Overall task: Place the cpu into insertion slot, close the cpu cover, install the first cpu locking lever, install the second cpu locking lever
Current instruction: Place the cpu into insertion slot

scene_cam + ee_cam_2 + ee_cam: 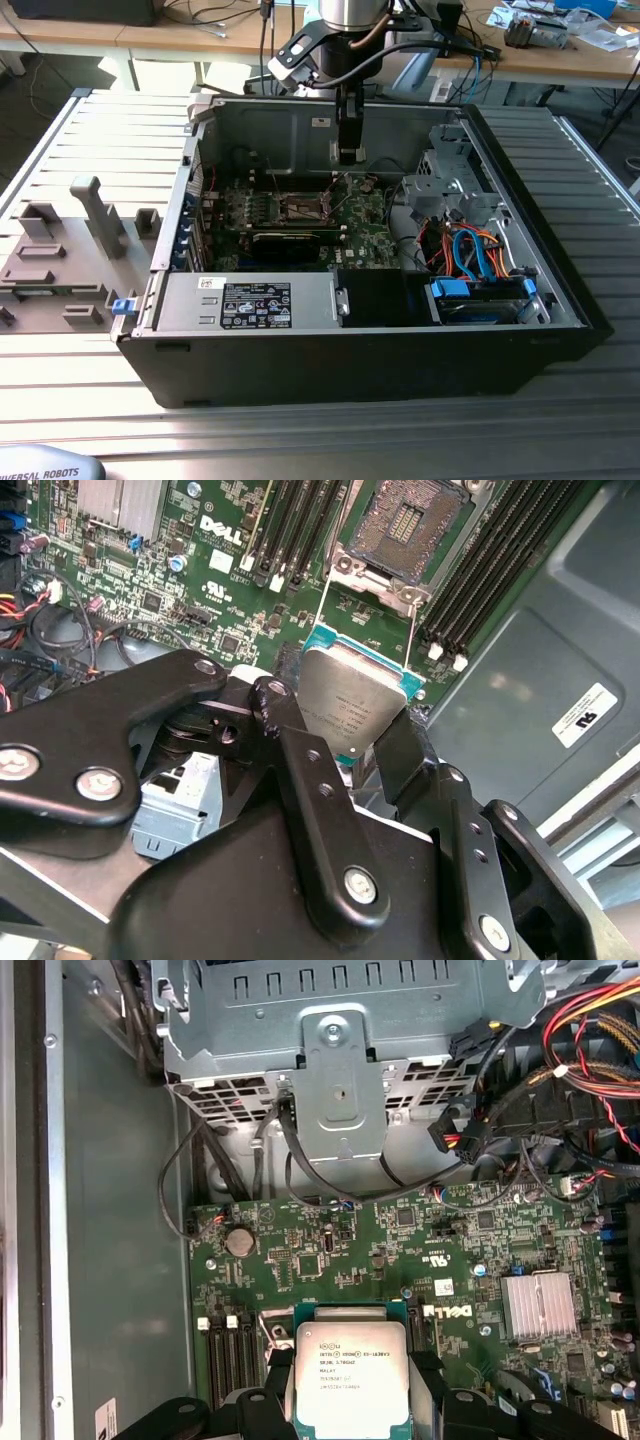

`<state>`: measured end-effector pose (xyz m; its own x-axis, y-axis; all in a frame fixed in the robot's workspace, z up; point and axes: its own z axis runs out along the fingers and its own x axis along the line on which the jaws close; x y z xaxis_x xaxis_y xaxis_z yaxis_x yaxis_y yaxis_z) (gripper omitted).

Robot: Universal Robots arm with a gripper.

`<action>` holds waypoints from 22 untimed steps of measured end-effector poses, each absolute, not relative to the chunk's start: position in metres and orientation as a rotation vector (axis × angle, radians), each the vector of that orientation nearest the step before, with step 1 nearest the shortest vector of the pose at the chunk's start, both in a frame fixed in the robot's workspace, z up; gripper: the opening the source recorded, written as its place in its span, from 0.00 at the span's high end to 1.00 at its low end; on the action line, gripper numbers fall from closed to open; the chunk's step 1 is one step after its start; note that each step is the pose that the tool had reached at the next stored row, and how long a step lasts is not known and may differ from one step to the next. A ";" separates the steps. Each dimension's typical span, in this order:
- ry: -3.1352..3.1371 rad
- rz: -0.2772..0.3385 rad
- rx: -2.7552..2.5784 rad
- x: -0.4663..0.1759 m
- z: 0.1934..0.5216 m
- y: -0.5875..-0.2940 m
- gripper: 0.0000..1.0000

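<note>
- The black gripper point(338, 728) is pinching the cpu point(352, 695), a flat square chip with a dull silver metal top, by opposite edges.
- The chip is hanging over the green motherboard point(330, 1250) inside the open black computer case point(330, 375), near the bare socket point(405, 520) and not touching it.

My arm point(352, 12) comes straight down from above, the wrist upright, and my gripper point(347, 148) points down at its end. In both wrist views my black fingers point(300, 765) close on opposite edges of the cpu point(352, 695), which sits between the tips, its metal top facing back toward my wrist, seemingly level.
</note>
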<state>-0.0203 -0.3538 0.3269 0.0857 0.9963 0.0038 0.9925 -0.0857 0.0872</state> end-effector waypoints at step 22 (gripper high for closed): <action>2.066 0.094 2.281 -0.020 0.325 -0.354 0.46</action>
<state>-0.0203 -0.3538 0.3253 0.0986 0.9951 0.0037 0.9913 -0.0986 0.0872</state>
